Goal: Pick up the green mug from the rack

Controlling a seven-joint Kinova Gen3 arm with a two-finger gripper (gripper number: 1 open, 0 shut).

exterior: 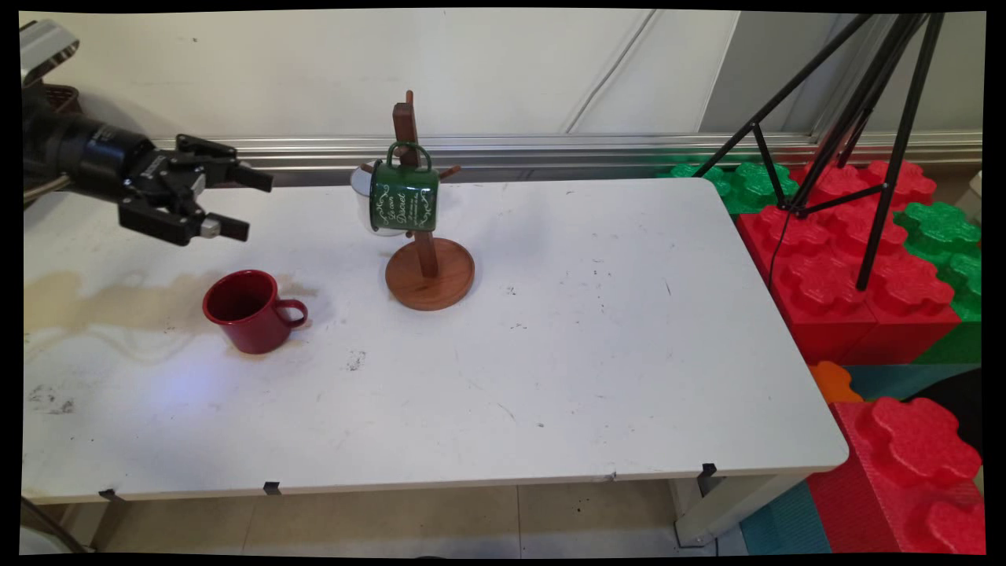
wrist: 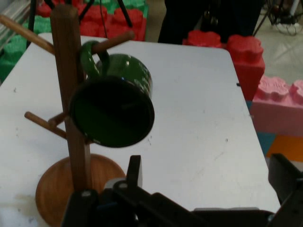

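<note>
A white table [exterior: 613, 354] bears a red mug [exterior: 251, 310] and a wooden mug tree [exterior: 428, 267].

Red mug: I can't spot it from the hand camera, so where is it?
In the main view the red mug stands upright on the table's left part, below the open gripper and left of the mug stand.

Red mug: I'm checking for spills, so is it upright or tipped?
Upright. The red mug stands on its base on the table, mouth up, handle to the side.

Cup [exterior: 253, 311] left of the stand [exterior: 428, 271]; mug [exterior: 404, 196] hangs on it; perhaps another behind.
</note>
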